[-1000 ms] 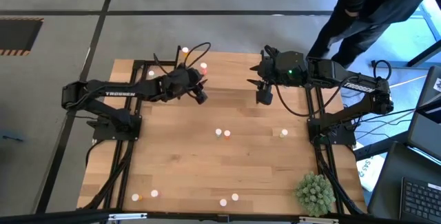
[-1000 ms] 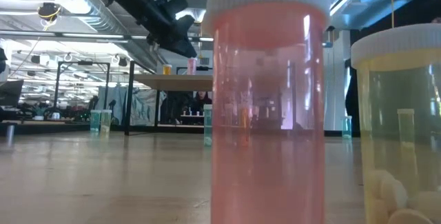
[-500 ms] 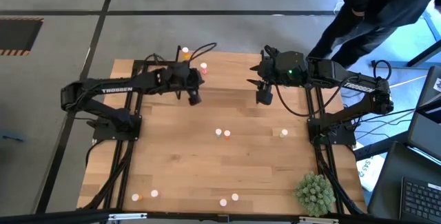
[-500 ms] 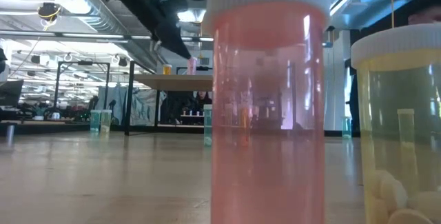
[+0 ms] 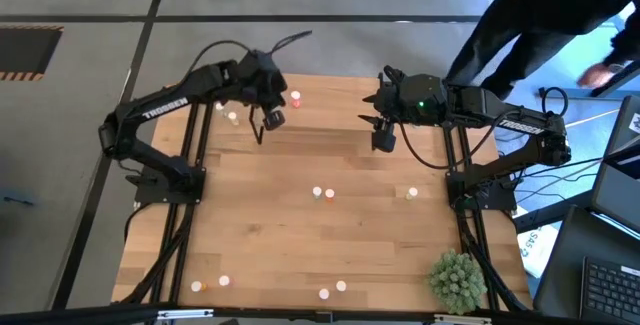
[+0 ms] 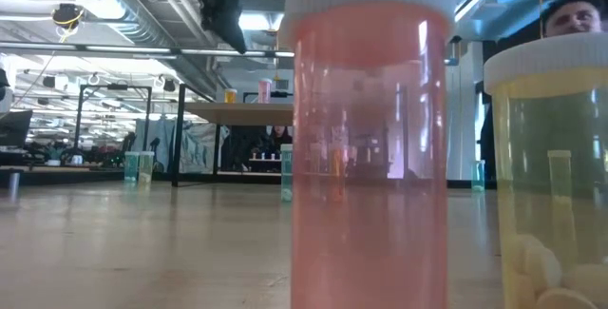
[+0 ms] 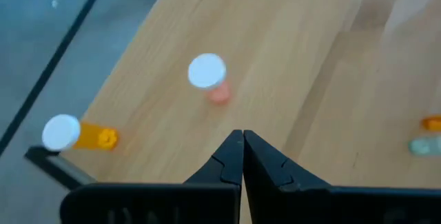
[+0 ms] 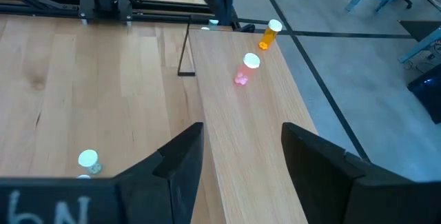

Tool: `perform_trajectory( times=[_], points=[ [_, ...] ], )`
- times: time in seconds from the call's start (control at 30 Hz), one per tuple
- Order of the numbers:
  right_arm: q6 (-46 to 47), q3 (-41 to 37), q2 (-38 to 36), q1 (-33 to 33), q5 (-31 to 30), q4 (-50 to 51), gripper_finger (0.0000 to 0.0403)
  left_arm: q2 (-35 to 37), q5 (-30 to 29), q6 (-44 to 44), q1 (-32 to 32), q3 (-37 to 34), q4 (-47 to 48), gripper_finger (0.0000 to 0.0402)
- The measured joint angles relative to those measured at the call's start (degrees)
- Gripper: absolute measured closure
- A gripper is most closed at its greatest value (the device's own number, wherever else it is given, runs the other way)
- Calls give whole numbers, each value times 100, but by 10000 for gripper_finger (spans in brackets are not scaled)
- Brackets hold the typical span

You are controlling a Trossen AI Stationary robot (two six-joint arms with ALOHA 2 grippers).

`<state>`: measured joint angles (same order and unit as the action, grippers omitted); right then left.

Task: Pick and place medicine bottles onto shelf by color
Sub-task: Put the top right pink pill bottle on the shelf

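Overhead scene: left gripper (image 5: 270,117), upper left of centre, pinched fully together on nothing, beside small pink white-capped medicine bottle (image 5: 296,97) and orange white-capped bottle (image 7: 77,134) on raised light-wood shelf (image 8: 241,127). Right gripper (image 5: 384,140), upper centre-right, half open, empty.

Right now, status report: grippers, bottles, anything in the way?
Left gripper shut, empty, above shelf. Right gripper open, idle. Pink bottle and orange bottle on shelf. Nothing blocking.
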<state>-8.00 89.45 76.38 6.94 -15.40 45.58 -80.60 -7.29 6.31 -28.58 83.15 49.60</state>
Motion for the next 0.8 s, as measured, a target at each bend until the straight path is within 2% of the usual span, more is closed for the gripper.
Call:
perform_trajectory(
  times=[0.23, 0.43, 0.8],
  points=[
    [-1, 0, 0, 0, 2, 0, 205, -724, 246, 9, -8, 1058, 402, 401],
    [-1, 0, 0, 0, 0, 0, 205, -1394, 381, 24, -19, 1792, 1202, 401],
    [-1, 0, 0, 1, 0, 1, 205, -1597, 683, -122, -13, 2016, 1665, 401]
  ],
)
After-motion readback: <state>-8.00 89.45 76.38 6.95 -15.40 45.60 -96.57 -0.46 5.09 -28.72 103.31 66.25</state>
